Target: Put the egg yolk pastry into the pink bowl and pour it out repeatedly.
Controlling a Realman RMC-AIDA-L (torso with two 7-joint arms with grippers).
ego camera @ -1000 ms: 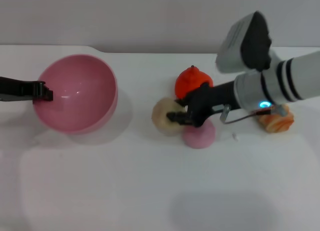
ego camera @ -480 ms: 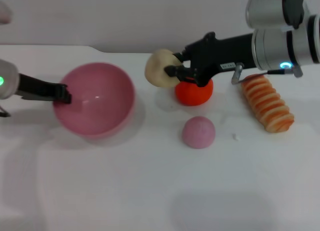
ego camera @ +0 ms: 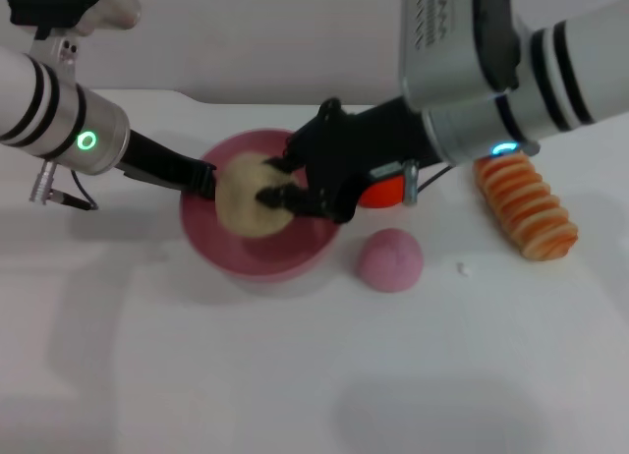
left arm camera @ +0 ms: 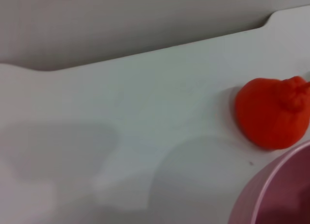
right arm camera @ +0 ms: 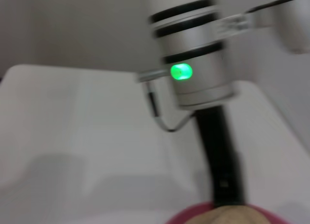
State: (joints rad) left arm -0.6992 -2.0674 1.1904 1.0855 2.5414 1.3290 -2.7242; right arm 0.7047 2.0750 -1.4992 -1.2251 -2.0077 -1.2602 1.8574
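Observation:
The pink bowl (ego camera: 257, 257) sits mid-table, and my left gripper (ego camera: 202, 183) is shut on its left rim. Over the bowl's opening hangs the egg yolk pastry (ego camera: 246, 193), pale and crumbly, with my right gripper (ego camera: 287, 195) shut on its right side. In the right wrist view the pastry (right arm camera: 233, 216) and a strip of the bowl's rim (right arm camera: 185, 217) show at the bottom edge, beyond them the left arm with its green light (right arm camera: 181, 71). The left wrist view catches only a corner of the bowl (left arm camera: 273, 187).
An orange-red round item (ego camera: 389, 192) lies behind the right gripper, mostly hidden; it shows whole in the left wrist view (left arm camera: 272, 112). A mauve-pink dome (ego camera: 390, 260) sits right of the bowl. A ridged orange-striped roll (ego camera: 524, 209) lies at the far right.
My left gripper has dragged the pink bowl rightward to the table's middle. My right gripper lifted the pastry from beside the dome and carried it left, over the bowl.

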